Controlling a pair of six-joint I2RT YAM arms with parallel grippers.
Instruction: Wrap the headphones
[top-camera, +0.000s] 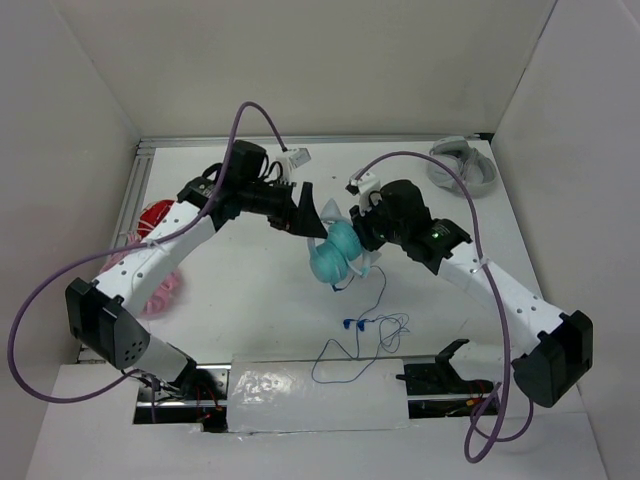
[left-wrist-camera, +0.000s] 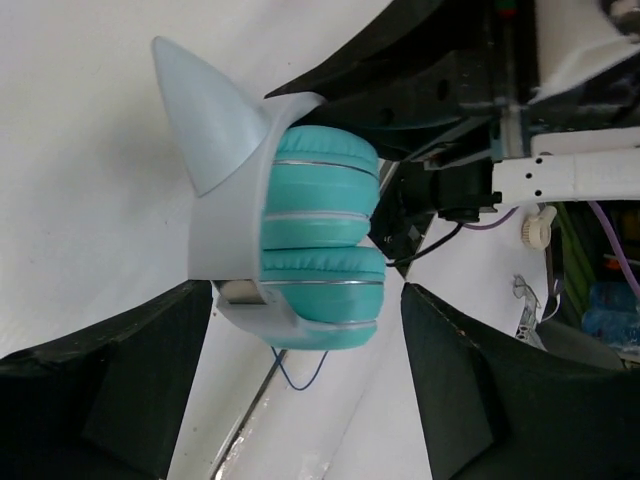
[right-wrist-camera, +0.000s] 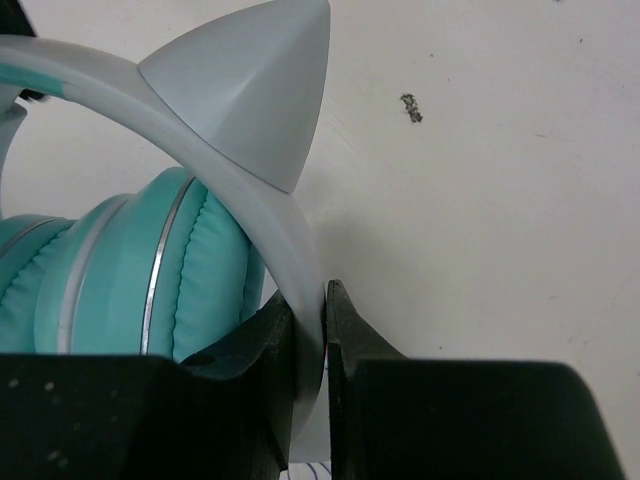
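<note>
The teal headphones (top-camera: 334, 255) with a white headband and cat ears sit between my two grippers at the table's middle. My right gripper (top-camera: 366, 238) is shut on the white headband (right-wrist-camera: 300, 290), just below one cat ear (right-wrist-camera: 262, 95). My left gripper (top-camera: 312, 216) is open, its jaws spread wide on either side of the folded ear cups (left-wrist-camera: 320, 250) without touching them. The thin blue cable (top-camera: 366, 328) trails from the cups in loose loops toward the near edge. One strand of the cable (left-wrist-camera: 300, 372) shows under the cups in the left wrist view.
Grey-white headphones (top-camera: 462, 165) lie at the back right corner. Red headphones (top-camera: 155, 215) and pink headphones (top-camera: 165, 290) lie at the left, under my left arm. A shiny plastic-covered strip (top-camera: 320, 395) runs along the near edge. White walls enclose the table.
</note>
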